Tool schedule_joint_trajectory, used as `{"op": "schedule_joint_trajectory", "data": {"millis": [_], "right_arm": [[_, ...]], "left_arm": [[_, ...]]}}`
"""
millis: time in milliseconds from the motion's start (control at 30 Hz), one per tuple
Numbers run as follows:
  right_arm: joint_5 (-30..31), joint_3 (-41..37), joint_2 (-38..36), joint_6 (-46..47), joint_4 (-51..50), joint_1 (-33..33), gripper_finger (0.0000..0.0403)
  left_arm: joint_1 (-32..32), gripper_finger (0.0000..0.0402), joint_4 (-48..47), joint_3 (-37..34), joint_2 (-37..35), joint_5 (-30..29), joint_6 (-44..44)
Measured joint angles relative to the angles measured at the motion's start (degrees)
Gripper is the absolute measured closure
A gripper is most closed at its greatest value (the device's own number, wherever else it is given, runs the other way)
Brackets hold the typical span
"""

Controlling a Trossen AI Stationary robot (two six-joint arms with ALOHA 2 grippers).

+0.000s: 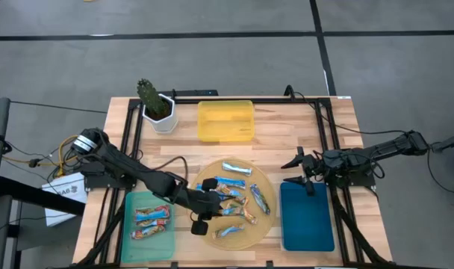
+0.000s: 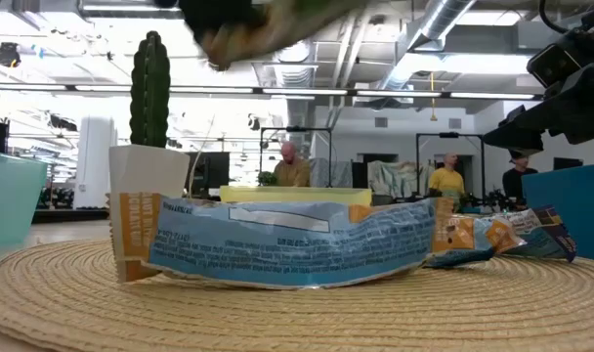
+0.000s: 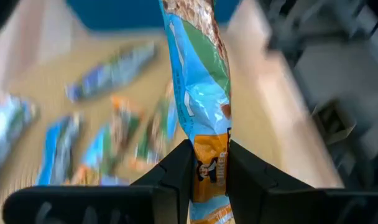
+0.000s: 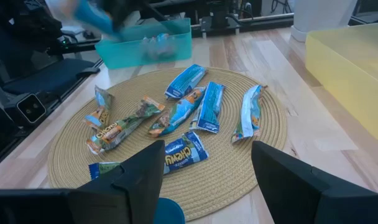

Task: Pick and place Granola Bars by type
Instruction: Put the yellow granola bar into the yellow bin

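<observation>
Now left tool [image 3: 209,163] pinching a granola bar [image 3: 198,81] above the woven mat [image 1: 266,224]; right tool [image 4: 207,180] spread

Wooden table [image 1: 287,142]: woven mat [image 1: 266,221], three trays, potted cactus [image 1: 155,106].

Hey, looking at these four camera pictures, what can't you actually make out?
- Left wrist view: the bars on the woven mat are motion-blurred; their types are unreadable.
- Left wrist view: the lower end of the held bar is cut off by the bottom edge of the picture.
- High view: the bars in the teal tray are too small to read.
</observation>
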Motion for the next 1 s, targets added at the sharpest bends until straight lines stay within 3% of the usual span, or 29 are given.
{"op": "schedule_joint_trajectory", "data": {"millis": [367,733,1000], "right_arm": [[0.0,-0.01,0.0,0.02,0.02,-0.01,0.0168],[0.0,-0.02,-0.02,0.0,0.02,0.0,0.0168],[0.0,0.0,-0.02,0.0,0.02,0.0,0.0168]], "left_arm": [[0.0,0.0327,20.97,0.04,-3.86,-1.41,0.01],[2.57,0.0326,22.28,0.04,-3.8,-1.52,0.01],[9.67,0.0326,22.12,0.04,-3.77,-1.43,0.01]]}}
